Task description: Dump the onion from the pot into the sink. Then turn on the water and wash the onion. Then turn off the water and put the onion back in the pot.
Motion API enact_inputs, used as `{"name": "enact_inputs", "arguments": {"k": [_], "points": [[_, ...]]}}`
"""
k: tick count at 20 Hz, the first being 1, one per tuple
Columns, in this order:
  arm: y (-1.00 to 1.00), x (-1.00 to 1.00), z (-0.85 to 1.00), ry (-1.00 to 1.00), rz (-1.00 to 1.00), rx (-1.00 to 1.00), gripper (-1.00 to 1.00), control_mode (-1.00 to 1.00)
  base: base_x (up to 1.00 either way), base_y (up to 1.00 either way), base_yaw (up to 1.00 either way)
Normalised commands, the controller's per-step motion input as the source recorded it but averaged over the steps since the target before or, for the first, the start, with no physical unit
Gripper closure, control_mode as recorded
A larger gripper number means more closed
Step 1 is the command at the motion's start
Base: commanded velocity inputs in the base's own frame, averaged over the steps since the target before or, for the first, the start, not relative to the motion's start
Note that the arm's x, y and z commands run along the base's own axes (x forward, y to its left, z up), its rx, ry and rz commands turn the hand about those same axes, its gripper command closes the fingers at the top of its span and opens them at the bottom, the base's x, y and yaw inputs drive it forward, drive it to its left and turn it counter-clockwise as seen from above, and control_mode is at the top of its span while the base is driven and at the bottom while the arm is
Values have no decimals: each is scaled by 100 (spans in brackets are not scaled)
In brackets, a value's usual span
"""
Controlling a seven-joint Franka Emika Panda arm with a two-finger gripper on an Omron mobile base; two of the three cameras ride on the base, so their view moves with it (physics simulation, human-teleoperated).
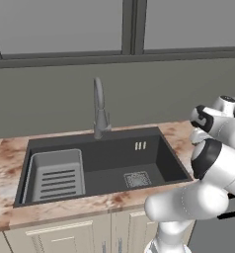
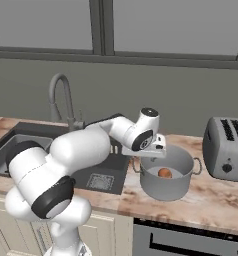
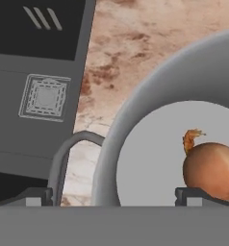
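Presently poised over pot (image 3: 111, 158) rim – gripper (image 3: 116, 194) spread wide, straddling near-left wall and handle (image 3: 63, 153); onion (image 3: 210, 166) inside, right of fingertips.

I note a grey gooseneck faucet (image 1: 99, 111) standing upright behind the basin, a silver toaster (image 2: 226, 148) on the marbled counter (image 2: 216, 205) to my right, cream cabinet doors (image 1: 65, 237) below, and windows (image 1: 60, 24) above.
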Motion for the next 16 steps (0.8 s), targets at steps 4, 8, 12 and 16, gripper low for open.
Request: {"name": "enact_inputs", "arguments": {"k": [4, 8, 12, 16], "points": [[1, 0, -18, -1, 1, -4, -100, -100, 0, 0, 0], [4, 0, -3, -6, 2, -3, -100, -100, 0, 0, 0], [8, -10, 0, -9, 0, -2, -100, -100, 0, 0, 0], [8, -9, 0, -7, 0, -1, -100, -100, 0, 0, 0]]}}
